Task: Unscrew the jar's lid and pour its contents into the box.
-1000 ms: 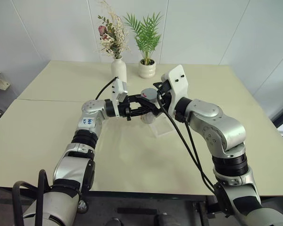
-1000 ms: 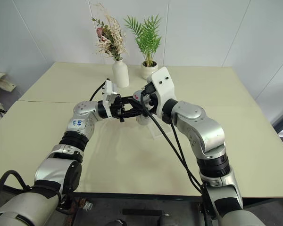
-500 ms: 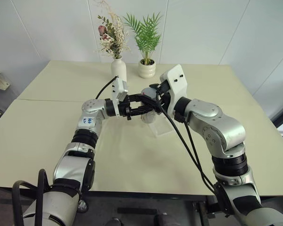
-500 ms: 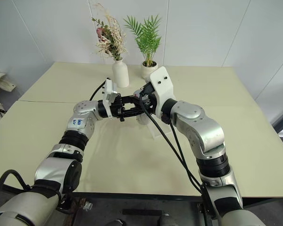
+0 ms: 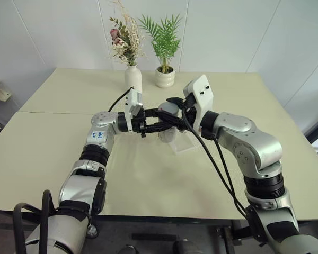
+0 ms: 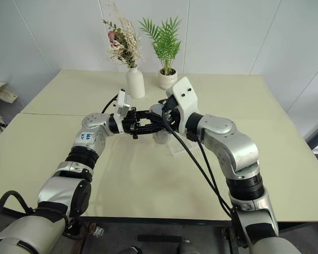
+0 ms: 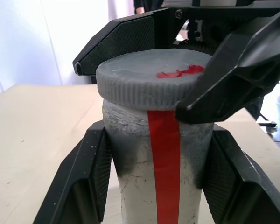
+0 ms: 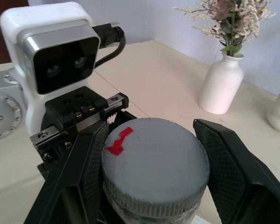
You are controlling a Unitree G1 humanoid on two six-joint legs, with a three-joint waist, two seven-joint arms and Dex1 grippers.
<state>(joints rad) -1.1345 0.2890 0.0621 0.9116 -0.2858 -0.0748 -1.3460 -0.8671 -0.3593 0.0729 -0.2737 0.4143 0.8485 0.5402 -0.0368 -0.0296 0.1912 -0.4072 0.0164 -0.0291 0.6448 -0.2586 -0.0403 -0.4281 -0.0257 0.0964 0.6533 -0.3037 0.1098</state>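
Black-fingered, the left gripper (image 7: 154, 186) is clenched round the body of the small clear cylindrical jar (image 7: 156, 163) (a red stripe runs down its side), holding it upright above the pale table (image 5: 148, 180). On top sits the round grey ribbed lid (image 8: 154, 163), pinched at its rim by the right gripper (image 8: 151, 186). Just below and to the right, the shallow clear plastic box (image 5: 184, 144) rests on the table.
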